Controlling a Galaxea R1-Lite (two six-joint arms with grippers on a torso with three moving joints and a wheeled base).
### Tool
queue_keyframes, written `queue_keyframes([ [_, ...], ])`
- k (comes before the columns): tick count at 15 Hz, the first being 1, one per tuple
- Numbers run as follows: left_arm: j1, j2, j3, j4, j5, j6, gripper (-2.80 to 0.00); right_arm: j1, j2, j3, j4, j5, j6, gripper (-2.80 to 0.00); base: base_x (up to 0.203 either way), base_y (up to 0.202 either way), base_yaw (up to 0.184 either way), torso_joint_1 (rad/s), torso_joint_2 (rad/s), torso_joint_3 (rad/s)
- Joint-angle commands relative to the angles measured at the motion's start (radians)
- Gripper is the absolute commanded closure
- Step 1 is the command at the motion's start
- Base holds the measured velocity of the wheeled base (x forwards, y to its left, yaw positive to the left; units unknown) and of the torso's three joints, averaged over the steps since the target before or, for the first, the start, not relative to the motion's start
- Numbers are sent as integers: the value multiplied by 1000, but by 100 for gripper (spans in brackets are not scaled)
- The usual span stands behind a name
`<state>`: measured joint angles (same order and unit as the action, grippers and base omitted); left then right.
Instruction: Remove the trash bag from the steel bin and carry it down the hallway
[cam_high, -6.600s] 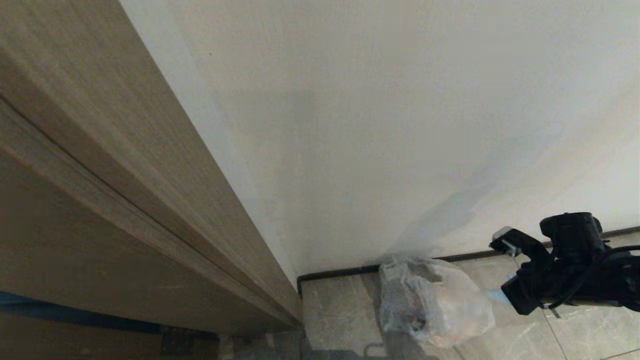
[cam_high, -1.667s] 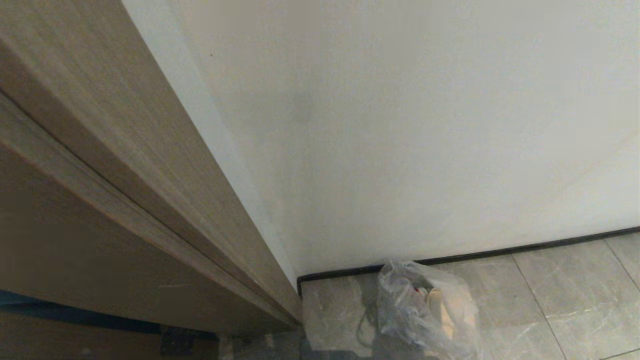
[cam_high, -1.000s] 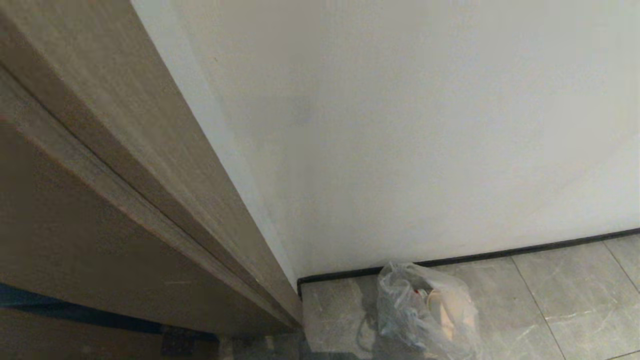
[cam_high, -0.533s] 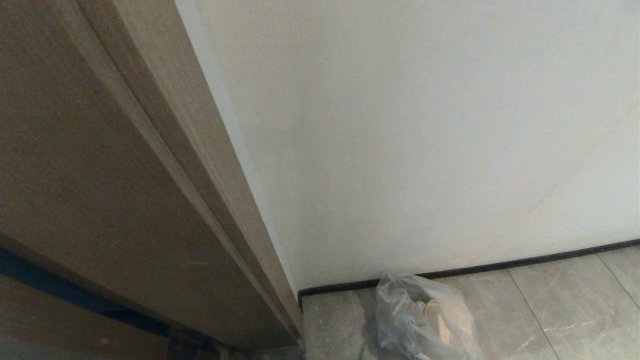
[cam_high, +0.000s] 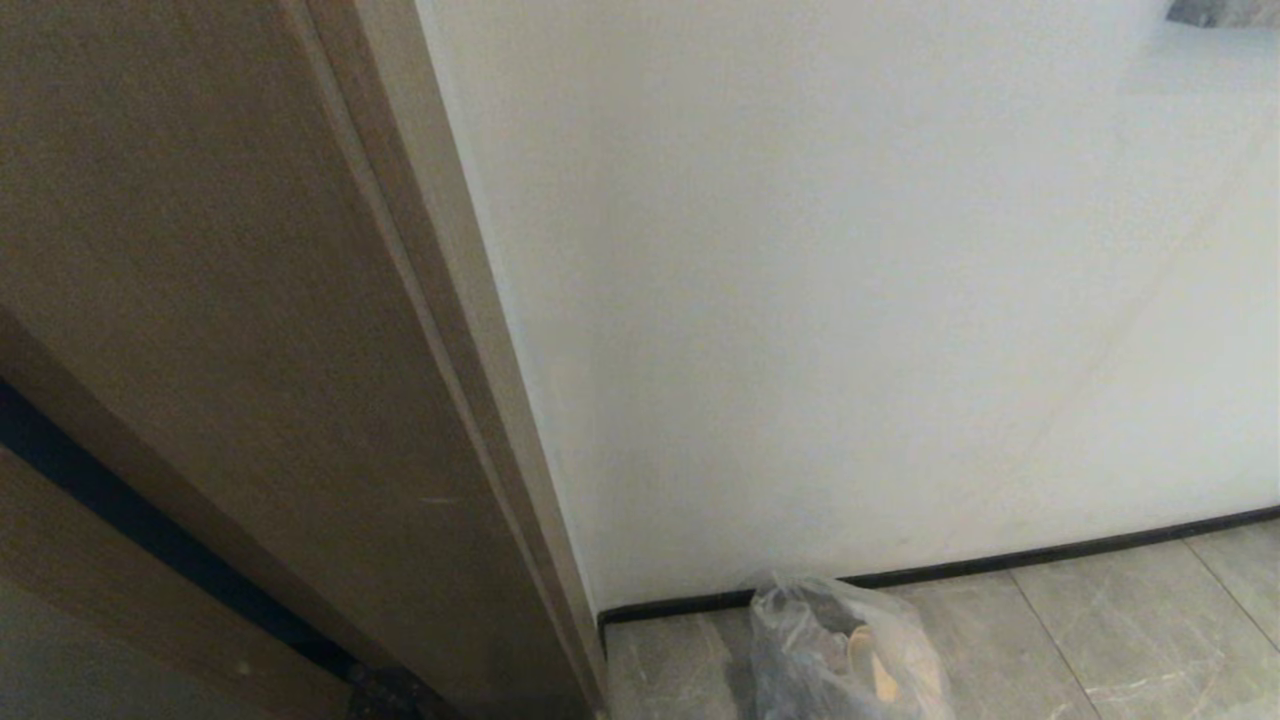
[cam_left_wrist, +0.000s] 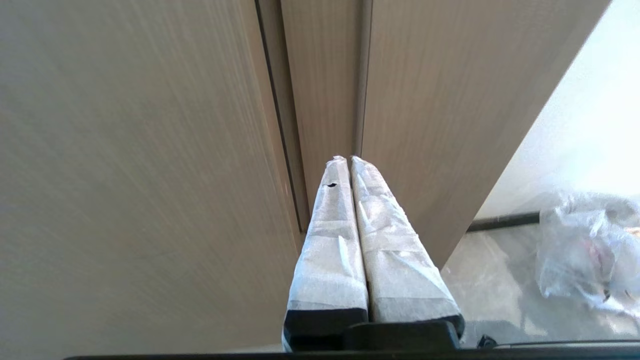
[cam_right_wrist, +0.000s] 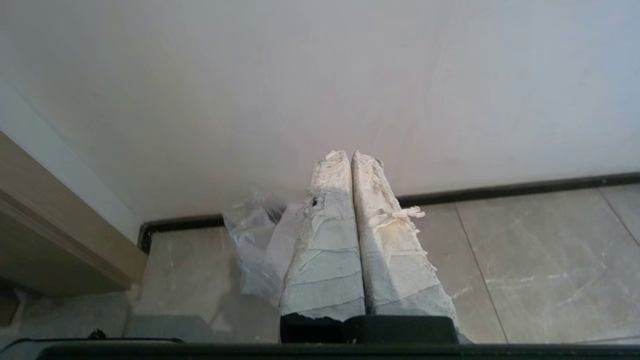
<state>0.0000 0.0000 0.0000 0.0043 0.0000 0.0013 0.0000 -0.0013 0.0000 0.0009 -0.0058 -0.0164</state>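
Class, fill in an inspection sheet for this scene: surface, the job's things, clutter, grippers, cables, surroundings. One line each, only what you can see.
Surface: grey-beige marbled tile floor.
Job's things: thin clear crinkly trash bag lies on the floor against the dark baseboard, beside the brown wooden door frame; no steel bin seen.
Clutter: nothing seen.
Grippers: left gripper shut, empty, facing the door frame; right gripper shut, empty, bag beyond it.
Cables: thin dark cable along the lower edge of the right wrist view.
Surroundings: pale plain wall.
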Motion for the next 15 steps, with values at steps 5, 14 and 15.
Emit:
queue_keyframes([
  [5,0,0,0,-1,0,0,0,0,1,2,0,0,-1,0,0,0,0,3,2,203],
  [14,0,0,0,-1,0,3,0,0,1,2,0,0,-1,0,0,0,0,2,1,104],
  [15,0,0,0,0,0,3,0,0,1,2,-1,0,-1,0,0,0,0,0,0,0],
])
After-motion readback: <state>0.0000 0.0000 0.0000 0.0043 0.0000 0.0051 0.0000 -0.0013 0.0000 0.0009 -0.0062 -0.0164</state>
